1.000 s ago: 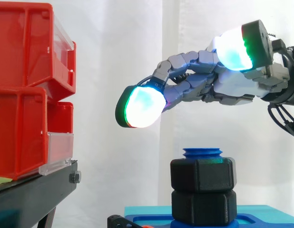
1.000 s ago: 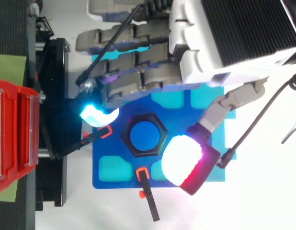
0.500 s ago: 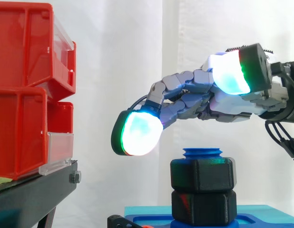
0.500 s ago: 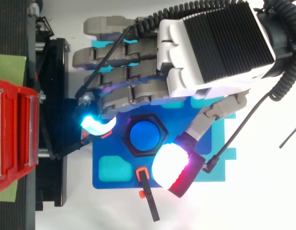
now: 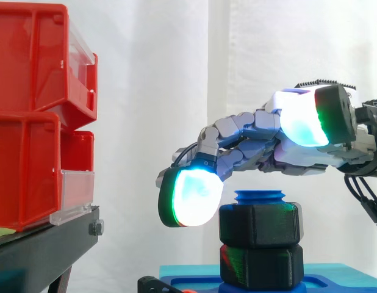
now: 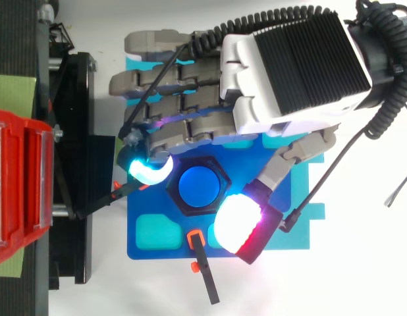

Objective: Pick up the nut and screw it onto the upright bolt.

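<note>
A black hexagonal nut [image 5: 259,223] sits on the blue upright bolt [image 6: 199,185], above a second black hexagonal piece [image 5: 259,267] at the bolt's base. The blue bolt top [image 5: 260,196] sticks out just above the nut. My hand [image 6: 292,69] hovers over the bolt with its fingers loosely curved and nothing held. One glowing fingertip [image 5: 191,196] hangs beside the nut on its left, close to it. The thumb's glowing pad [image 6: 238,221] is on the nut's other side in the top view, a little apart from it.
The bolt stands on a blue base plate [image 6: 164,253] with cyan pockets and small orange clips [image 6: 194,237]. Red bins [image 5: 36,116] on a black stand [image 5: 42,250] rise at the left. A white curtain hangs behind.
The hand has come down and shifted toward the bolt. The glowing fingertip dropped from above the nut to level with its left side, and the thumb pad moved closer in.
</note>
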### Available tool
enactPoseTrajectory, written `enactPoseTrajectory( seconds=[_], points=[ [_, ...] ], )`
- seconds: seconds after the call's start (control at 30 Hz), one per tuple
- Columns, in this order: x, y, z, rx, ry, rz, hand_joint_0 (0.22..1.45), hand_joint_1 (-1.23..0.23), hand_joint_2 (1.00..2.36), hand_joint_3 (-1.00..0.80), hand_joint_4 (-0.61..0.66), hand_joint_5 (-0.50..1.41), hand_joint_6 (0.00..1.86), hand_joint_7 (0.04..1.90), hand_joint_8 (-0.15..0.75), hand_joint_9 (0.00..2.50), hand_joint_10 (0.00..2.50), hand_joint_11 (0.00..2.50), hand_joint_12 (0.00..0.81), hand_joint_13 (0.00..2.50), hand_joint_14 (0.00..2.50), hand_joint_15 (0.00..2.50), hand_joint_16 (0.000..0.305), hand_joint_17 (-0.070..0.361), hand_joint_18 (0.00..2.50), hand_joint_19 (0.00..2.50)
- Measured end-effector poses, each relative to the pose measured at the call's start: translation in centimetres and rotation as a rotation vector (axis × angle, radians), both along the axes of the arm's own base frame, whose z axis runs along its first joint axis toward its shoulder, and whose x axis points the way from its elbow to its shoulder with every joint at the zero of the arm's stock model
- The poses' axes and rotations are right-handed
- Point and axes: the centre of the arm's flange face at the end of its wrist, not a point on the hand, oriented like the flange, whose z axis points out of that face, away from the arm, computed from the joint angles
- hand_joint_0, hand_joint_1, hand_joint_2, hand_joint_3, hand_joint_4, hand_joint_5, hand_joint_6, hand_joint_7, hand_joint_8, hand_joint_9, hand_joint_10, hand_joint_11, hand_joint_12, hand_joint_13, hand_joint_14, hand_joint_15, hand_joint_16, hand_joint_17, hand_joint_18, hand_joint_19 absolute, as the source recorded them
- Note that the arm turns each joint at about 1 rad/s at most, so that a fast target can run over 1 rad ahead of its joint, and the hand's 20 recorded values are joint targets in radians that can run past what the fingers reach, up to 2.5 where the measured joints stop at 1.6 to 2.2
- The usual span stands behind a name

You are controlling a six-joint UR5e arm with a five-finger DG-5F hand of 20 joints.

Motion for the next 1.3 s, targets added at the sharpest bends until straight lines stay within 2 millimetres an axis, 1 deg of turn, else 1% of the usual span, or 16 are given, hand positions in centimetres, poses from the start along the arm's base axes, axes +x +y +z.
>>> enactPoseTrajectory(
  seconds=[0.4,0.6,0.67,0.8,0.9,1.17,1.27,1.3],
  points=[
    [-0.2,-0.1,-0.4,0.004,0.014,-0.003,0.43,-0.14,1.00,-0.50,0.19,-0.09,0.50,0.88,0.274,0.63,0.00,0.00,0.402,0.27,0.00,0.00,0.062,0.139,0.00,0.00],
    [-0.2,-0.1,-0.5,0.004,0.023,-0.005,0.43,-0.14,1.00,-0.50,0.18,-0.09,0.50,0.85,0.273,0.63,0.00,0.00,0.402,0.27,0.00,0.00,0.061,0.138,0.00,0.00],
    [-0.2,-0.2,-0.9,0.004,0.027,-0.006,0.43,-0.14,1.00,-0.50,0.18,-0.10,0.50,0.83,0.275,0.63,0.00,0.00,0.402,0.28,0.00,0.00,0.061,0.138,0.00,0.00],
    [0.0,-0.3,-2.2,0.015,0.040,-0.004,0.43,-0.14,1.00,-0.50,0.18,-0.10,0.50,0.83,0.273,0.63,0.00,0.00,0.402,0.28,0.00,0.00,0.061,0.138,0.00,0.00],
    [0.1,-0.3,-2.5,0.025,0.043,-0.003,0.43,-0.13,1.00,-0.50,0.19,-0.09,0.50,0.86,0.273,0.63,0.00,0.00,0.403,0.28,0.00,0.00,0.061,0.138,0.00,0.00],
    [0.1,-0.4,-2.6,0.031,0.045,-0.003,0.43,-0.11,1.00,-0.50,0.21,-0.07,0.50,0.99,0.284,0.67,0.00,0.00,0.406,0.31,0.00,0.00,0.061,0.137,0.04,0.00],
    [0.1,-0.4,-2.6,0.031,0.045,-0.002,0.43,-0.11,1.00,-0.50,0.22,-0.05,0.51,1.09,0.290,0.70,0.00,0.00,0.408,0.33,0.00,0.00,0.060,0.135,0.07,0.00],
    [0.1,-0.4,-2.6,0.031,0.045,-0.002,0.43,-0.11,1.00,-0.50,0.22,-0.05,0.51,1.09,0.290,0.70,0.00,0.00,0.408,0.34,0.00,0.00,0.060,0.135,0.08,0.00]
  ],
)
